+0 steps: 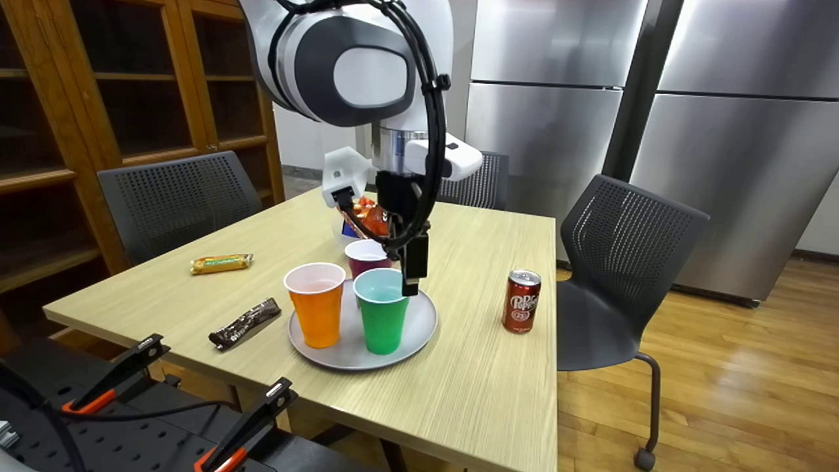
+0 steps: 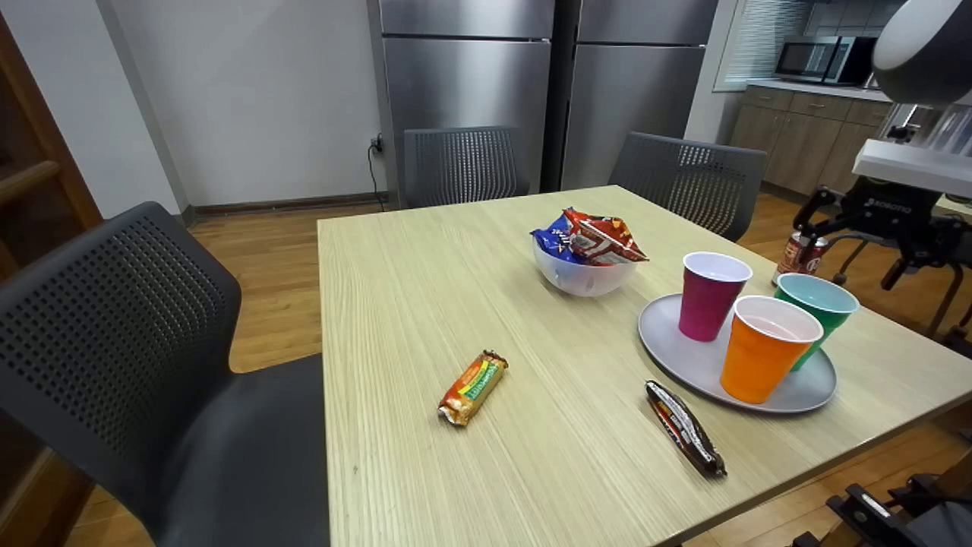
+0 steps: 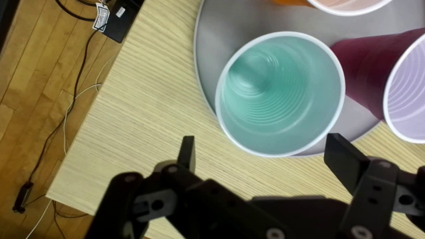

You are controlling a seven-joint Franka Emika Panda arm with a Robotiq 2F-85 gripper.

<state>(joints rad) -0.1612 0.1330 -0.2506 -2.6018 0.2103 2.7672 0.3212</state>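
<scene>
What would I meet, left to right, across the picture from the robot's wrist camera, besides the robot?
Brown wood-plank floor → black box-shaped object with a white label → white-rimmed green plastic cup → white-rimmed orange plastic cup at the top edge → dark purple plastic cup at the right edge.

Bright light, soft shadows, glare on refrigerators [image 1: 544, 144]

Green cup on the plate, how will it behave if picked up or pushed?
The green cup looks empty in the wrist view, so it's probably light. Its thin-looking, ringed plastic may flex when squeezed. Narrower below than at the rim, it could tip if pushed high.
</scene>
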